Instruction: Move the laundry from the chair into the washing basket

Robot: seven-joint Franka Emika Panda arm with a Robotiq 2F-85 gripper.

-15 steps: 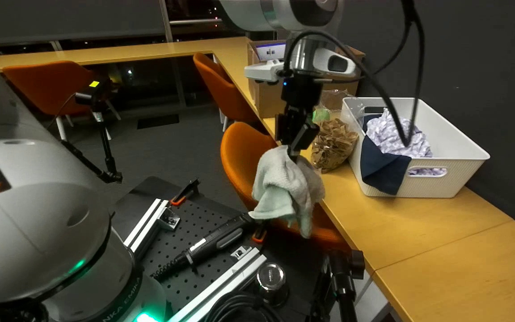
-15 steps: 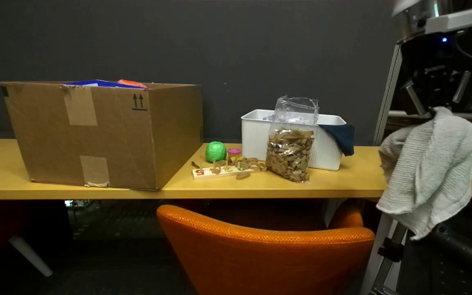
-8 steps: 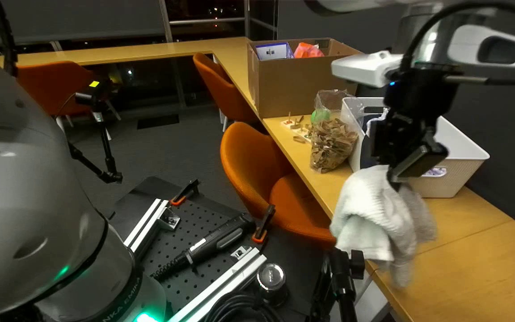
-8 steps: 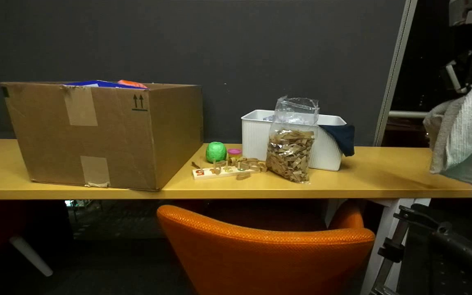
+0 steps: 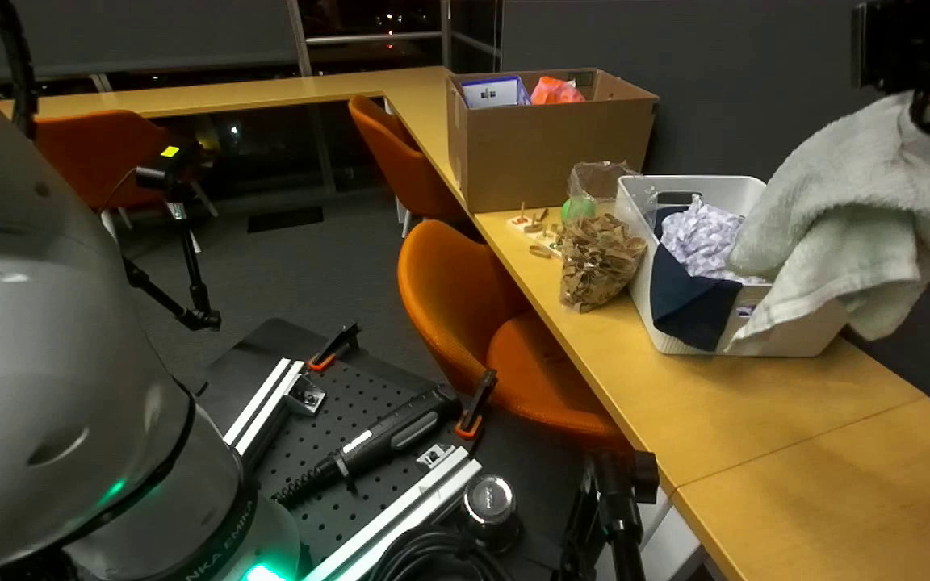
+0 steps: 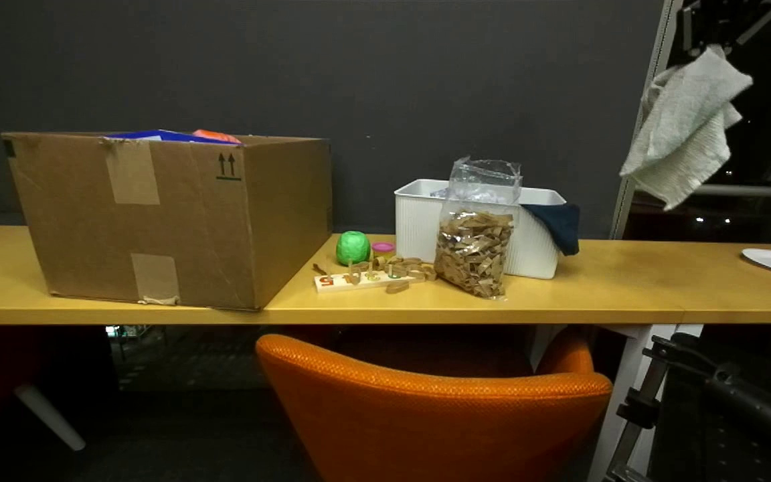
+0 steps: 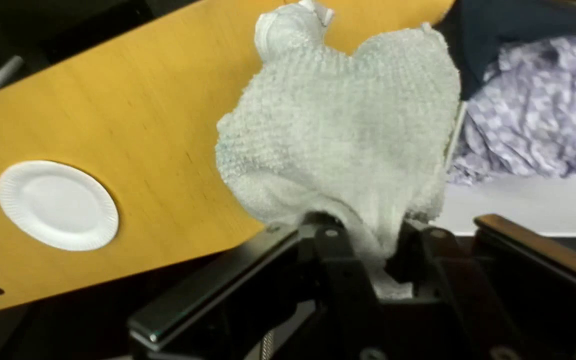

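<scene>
above the yellow tabletop [image 5: 772, 420], to the side of the white basket [image 6: 415, 227], a pale towel [image 6: 683, 134] hangs in the air, its top pinched by the claw [image 7: 366, 231]. an exterior view shows a gap between towel and basket; in the wrist view the towel partly hides the basket's rim. inside the basket lies a crumpled purple-and-white checked cloth [image 7: 543, 110], and a dark blue cloth [image 5: 691, 307] drapes over one corner. a clear bag [image 6: 486, 179] of brown strips [image 6: 472, 254] stands just beside the basket. an orange chair [image 6: 436, 415] stands at the tabletop's edge. a green ball [image 6: 353, 248] sits between the basket and an open cardboard box [image 6: 178, 231].
</scene>
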